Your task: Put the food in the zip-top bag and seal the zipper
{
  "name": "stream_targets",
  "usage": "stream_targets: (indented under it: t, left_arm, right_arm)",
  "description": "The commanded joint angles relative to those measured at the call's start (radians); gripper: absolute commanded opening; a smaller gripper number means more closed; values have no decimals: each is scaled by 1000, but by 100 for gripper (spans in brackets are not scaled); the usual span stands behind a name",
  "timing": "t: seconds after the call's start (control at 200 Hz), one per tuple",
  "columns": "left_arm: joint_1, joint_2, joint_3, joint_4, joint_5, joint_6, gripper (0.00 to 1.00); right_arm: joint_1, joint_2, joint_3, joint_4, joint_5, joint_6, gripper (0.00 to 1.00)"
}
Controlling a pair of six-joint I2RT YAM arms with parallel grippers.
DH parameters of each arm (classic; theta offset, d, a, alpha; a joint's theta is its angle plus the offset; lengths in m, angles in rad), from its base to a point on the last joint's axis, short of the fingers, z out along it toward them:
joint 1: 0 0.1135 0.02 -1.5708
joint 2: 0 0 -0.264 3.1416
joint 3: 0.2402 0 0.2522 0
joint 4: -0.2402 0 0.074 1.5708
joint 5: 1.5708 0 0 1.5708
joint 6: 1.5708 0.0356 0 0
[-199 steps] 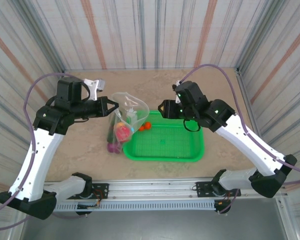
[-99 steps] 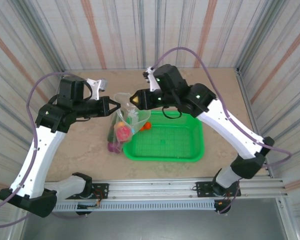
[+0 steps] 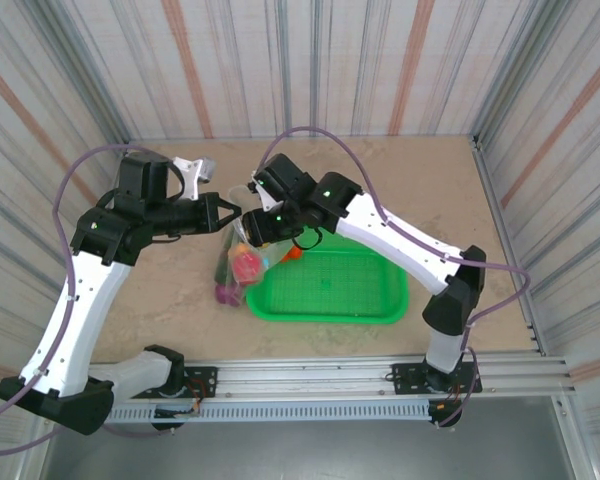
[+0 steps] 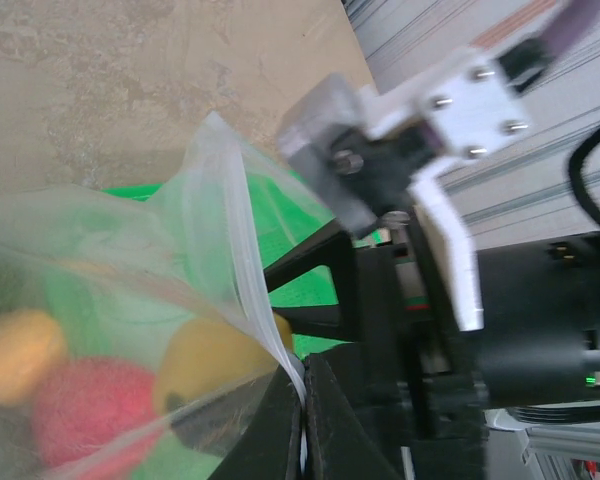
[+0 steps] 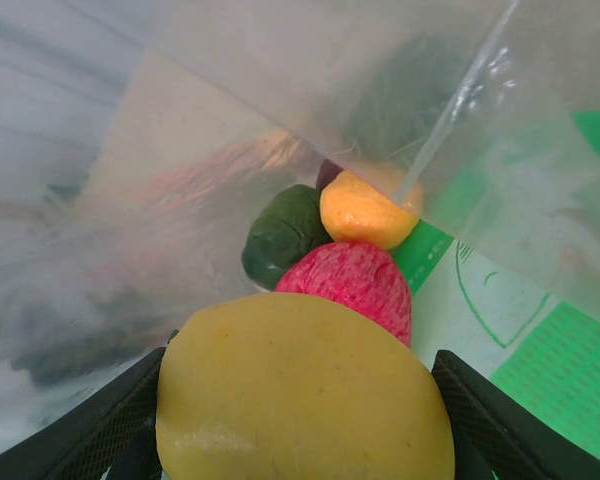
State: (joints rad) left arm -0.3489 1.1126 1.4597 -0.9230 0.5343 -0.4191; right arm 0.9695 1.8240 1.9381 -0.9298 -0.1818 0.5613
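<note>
We are mid-loading. Our left gripper (image 3: 229,213) pinches the zipper (image 4: 242,250), holding the zip-top bag (image 4: 130,300) open on the table (image 3: 160,300), against the green basket's (image 3: 325,315) left rim. Our right gripper (image 3: 248,232) clasps a yellow toy fruit (image 5: 305,390) in the bag's mouth. Next, we judge, lower it and let go.
</note>
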Motion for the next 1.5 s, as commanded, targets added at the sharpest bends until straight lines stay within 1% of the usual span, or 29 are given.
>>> stream_targets:
  t: [0.0,0.13,0.175,0.2,0.22,0.255,0.281,0.306,0.341,0.441,0.491,0.531,0.551,0.606,0.681,0.832,0.927,1.087,1.232,1.377,1.498]
  left_arm:
    - [-9,-19,16,14,24,12,0]
    - [-9,-26,7,19,24,11,0]
    - [-10,-26,5,17,26,12,0]
    - [-9,-27,4,19,26,12,0]
    - [-9,-29,2,18,26,14,0]
    - [-9,-30,1,17,25,14,0]
    - [-9,-30,0,19,24,15,0]
    - [-9,-32,-1,18,23,14,0]
    - [-9,-34,-2,19,23,14,0]
    - [-7,-37,-7,19,18,14,0]
    - [-8,-38,-9,19,18,14,0]
    - [-7,-39,-10,19,17,15,0]
    - [-8,-40,-11,19,17,15,0]
    - [-7,-41,-14,19,12,17,0]
    - [-7,-44,-21,14,-8,24,0]
    - [-7,-52,-30,10,-27,24,0]
    - [-6,-61,-37,9,-48,25,0]
    - [2,-68,-52,-4,-82,26,0]
    - [23,-85,-55,-19,-136,21,0]
    - [46,-93,-52,-22,-140,12,0]
    - [51,-107,-38,-39,-207,12,0]
  right_arm:
    - [9,43,41,-42,-28,34,42]
    - [12,57,18,-34,-28,41,41]
    - [12,55,7,-23,-27,44,43]
    - [12,53,4,-21,-26,46,47]
    - [12,52,4,-20,-22,47,54]
    - [12,54,7,-23,-17,48,70]
    - [12,53,8,-24,-13,47,79]
    - [12,50,9,-24,-12,45,86]
    - [12,46,6,-20,-7,45,90]
    - [11,31,-7,-7,-5,40,90]
    - [11,26,-7,-9,-2,39,88]
    - [9,18,-7,-10,8,40,82]
    - [9,15,-8,-10,17,42,76]
    - [5,-1,-15,-7,37,50,56]
    - [-4,-23,-26,5,35,57,37]
    - [-13,-69,-22,12,31,57,25]
    - [-22,-96,-12,14,19,62,20]
    - [-31,-138,39,-7,39,63,21]
    - [-58,-193,53,-9,37,63,21]
    - [-89,-249,27,7,1,55,23]
    - [-118,-296,-17,3,25,51,22]
